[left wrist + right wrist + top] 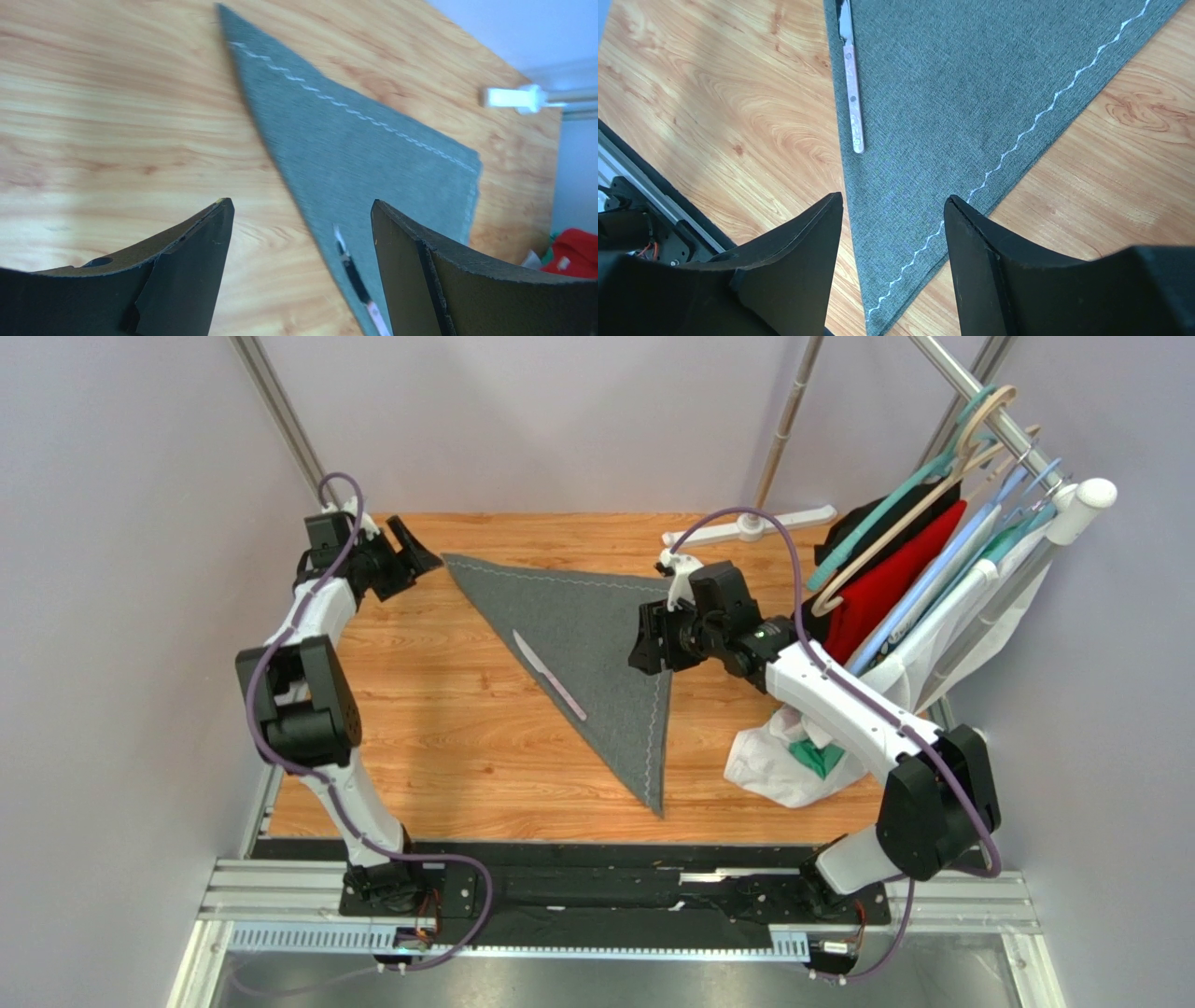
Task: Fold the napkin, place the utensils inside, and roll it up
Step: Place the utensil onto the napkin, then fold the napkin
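On woodgrain table (421,742), triangular felt napkin (617,637)

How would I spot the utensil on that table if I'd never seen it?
Start at the wooden table, then find the dark grey felt napkin folded into a triangle at its middle. Along the napkin's long folded edge lies a thin, pale lilac-pink stick-like utensil. It is the only loose thing on the cloth, and straight, unlike the pale zigzag stitching along the other two edges.
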### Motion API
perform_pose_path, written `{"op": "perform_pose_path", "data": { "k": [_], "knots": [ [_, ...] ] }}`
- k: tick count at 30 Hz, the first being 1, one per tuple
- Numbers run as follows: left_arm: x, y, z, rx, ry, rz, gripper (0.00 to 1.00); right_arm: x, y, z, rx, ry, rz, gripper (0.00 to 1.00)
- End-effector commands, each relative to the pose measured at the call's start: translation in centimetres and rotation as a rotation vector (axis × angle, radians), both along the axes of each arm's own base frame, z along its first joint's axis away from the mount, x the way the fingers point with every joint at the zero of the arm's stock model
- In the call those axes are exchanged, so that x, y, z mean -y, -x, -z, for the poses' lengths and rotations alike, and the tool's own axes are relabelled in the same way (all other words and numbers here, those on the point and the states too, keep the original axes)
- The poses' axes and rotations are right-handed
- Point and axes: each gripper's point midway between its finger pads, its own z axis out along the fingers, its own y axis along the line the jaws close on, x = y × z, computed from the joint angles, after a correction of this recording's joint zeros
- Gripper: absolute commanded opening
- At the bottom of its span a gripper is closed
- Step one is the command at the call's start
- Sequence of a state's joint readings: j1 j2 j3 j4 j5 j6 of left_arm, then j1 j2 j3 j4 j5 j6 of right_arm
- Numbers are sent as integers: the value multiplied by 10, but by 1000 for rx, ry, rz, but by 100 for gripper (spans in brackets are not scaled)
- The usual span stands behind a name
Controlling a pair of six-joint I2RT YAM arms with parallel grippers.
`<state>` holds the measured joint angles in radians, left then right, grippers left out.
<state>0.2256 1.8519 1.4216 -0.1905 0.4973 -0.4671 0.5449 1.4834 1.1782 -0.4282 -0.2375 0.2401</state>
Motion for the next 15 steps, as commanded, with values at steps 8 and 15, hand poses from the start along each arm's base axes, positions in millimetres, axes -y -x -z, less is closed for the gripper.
{"op": "perform_pose_path", "data": {
  "k": [8,15],
  "knots": [
    [-39,-88,50,-21,66,-27,82,-6,-9,-21,58,-71,6,59],
    [-39,-107,73,-68,103,-10,82,-5,-12,-17,46,-53,16,60]
  ]
}}
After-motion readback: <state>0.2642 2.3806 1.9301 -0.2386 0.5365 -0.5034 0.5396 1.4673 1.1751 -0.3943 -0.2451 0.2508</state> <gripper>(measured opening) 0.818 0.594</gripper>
